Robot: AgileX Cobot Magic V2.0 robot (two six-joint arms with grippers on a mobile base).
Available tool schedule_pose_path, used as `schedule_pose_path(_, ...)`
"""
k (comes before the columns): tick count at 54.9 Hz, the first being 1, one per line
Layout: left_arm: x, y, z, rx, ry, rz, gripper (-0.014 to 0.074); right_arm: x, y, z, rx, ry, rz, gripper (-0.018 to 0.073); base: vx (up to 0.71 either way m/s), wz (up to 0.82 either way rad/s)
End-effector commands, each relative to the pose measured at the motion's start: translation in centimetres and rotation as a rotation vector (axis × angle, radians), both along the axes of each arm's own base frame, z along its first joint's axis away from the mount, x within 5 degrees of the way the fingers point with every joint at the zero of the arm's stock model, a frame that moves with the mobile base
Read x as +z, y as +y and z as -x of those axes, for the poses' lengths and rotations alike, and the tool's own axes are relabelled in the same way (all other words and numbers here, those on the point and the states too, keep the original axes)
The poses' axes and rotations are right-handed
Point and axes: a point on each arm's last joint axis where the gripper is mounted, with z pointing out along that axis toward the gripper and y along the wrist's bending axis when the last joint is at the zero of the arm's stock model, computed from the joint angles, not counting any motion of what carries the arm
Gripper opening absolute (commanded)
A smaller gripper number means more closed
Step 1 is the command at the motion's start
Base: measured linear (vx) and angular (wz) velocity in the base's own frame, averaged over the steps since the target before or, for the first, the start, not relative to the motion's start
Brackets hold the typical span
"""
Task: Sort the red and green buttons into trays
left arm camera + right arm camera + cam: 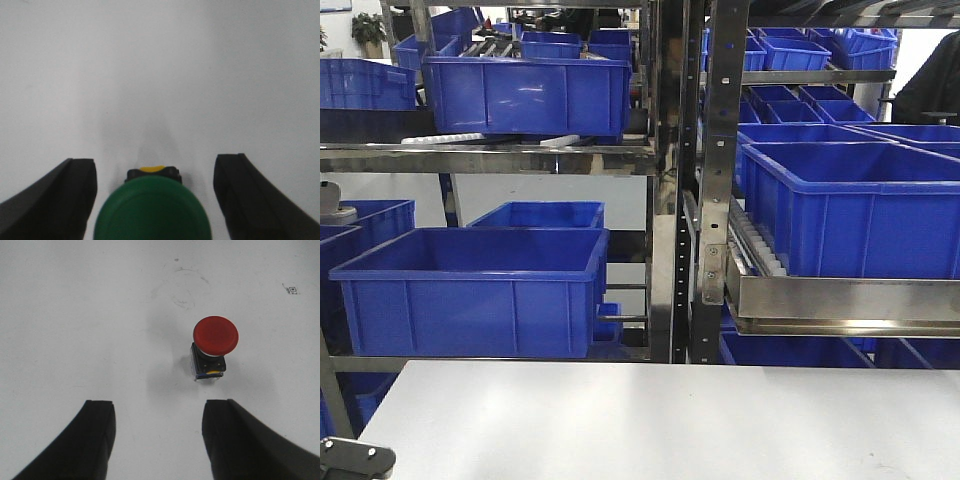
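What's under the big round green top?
A blocky black body with a yellow patch peeks out from under the round green cap, on the white tabletop. The cap covers the rest of it.

Glossy green cap, black body and a yellow patch on the green button (152, 215). Red cap, black body and a small yellow spot low down on the red button (215, 335). Plain white table (75, 315), with faint grey scuffs and one tiny black square mark (291, 289). Matt black left gripper (156, 162) and right gripper (160, 405). Deep blue crates (470, 290); dull grey steel rack (720, 150).
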Motion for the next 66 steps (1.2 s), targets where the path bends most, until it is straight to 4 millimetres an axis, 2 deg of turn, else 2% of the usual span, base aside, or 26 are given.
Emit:
schedule_pose_path(1,1.1,-0.4,-1.2,0.001,-0.097,0.028,0.0589,1.4,0.1,-0.9,0.015,-0.092,0.005,0.0460,0.00,0.00)
schedule_pose_path(17,-0.3,-0.5,-1.6,-0.001,-0.088,0.031,0.0566,1.5,0.1,-0.9,0.014,-0.095,0.003,0.0459,0.00,0.00)
schedule_pose_path(29,-0.4,-0.5,-1.5,0.001,-0.075,0.029,0.0428,1.0,0.0,-0.8,-0.061,0.037,-0.057,0.0459,0.00,0.00)
schedule_pose_path(35,-0.3,-0.5,-1.5,0.000,-0.081,0.030,0.0318,2.2,-0.2,-2.1,-0.073,0.106,-0.043,0.0461,0.00,0.00)
schedule_pose_path(47,-0.4,-0.5,-1.4,0.001,-0.069,0.027,0.0145,5.6,-1.0,-7.0,-0.069,0.183,0.076,0.0461,0.00,0.00)
schedule_pose_path(56,-0.4,-0.5,-1.4,0.002,-0.061,0.025,0.0111,6.2,-1.6,-10.5,-0.064,0.246,0.175,0.0461,0.00,0.00)
schedule_pose_path(66,-0.5,-0.4,-1.3,0.002,-0.044,0.021,0.0111,5.0,-2.2,-13.2,-0.057,0.348,0.255,0.0461,0.00,0.00)
